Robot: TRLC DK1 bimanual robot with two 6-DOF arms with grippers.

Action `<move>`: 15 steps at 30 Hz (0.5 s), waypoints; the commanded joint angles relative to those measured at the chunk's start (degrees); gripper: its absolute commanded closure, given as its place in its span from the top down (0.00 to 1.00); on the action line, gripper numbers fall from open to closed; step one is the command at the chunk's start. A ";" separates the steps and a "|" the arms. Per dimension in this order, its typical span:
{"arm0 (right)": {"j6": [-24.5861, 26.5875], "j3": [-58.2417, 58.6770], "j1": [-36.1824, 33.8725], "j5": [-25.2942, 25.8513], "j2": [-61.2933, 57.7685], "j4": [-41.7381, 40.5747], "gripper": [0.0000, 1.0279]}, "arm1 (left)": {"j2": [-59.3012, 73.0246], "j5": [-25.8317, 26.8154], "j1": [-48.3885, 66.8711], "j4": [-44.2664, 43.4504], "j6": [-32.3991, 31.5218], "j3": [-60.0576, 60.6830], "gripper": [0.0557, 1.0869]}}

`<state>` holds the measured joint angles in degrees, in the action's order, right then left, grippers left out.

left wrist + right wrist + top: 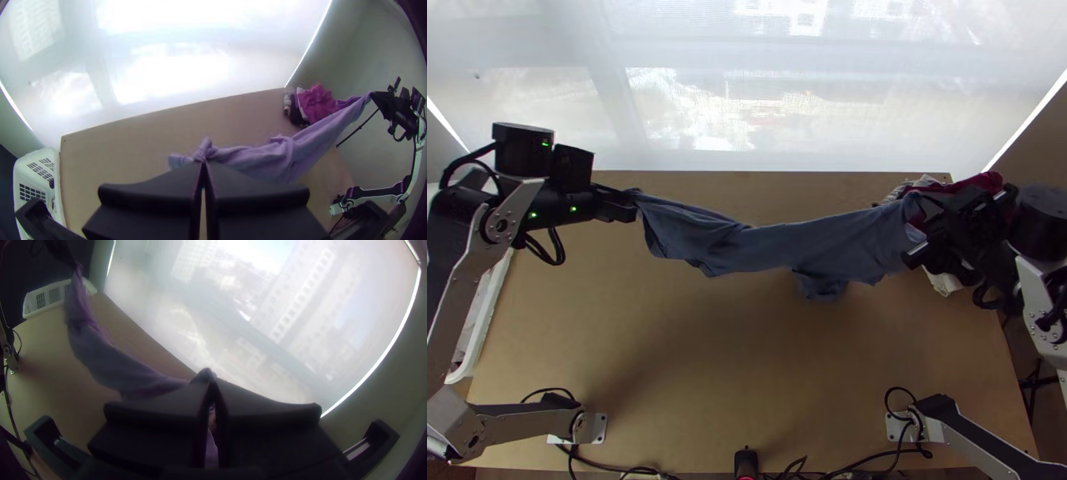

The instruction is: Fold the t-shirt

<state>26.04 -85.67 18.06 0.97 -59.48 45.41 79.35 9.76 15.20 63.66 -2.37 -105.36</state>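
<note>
1. The blue-grey t-shirt (771,246) stretches, bunched lengthwise, across the top view's upper middle.
2. The left gripper (633,210), upper left there, has its jaws clamped on one end.
3. The right gripper (921,230), right of centre, has its jaws clamped on the other, near a clothes pile (974,186).

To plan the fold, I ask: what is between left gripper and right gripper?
The blue t-shirt stretches from left gripper to right gripper, as the top view shows.
</note>
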 commanded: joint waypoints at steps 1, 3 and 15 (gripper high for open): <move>0.32 -8.81 -0.14 1.58 0.51 0.82 0.03 | -2.18 0.26 -2.63 0.94 -1.06 -7.58 0.03; 0.32 -10.75 -0.05 1.84 0.95 0.21 0.03 | -2.54 0.26 -3.69 0.94 -1.50 -9.78 0.03; 0.32 -25.07 0.83 2.98 -1.07 -1.90 0.03 | -2.80 1.14 -7.56 -0.90 -6.33 -25.51 0.03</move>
<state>26.22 -102.74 18.63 3.46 -58.76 44.16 76.95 10.76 9.21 64.38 -6.35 -123.26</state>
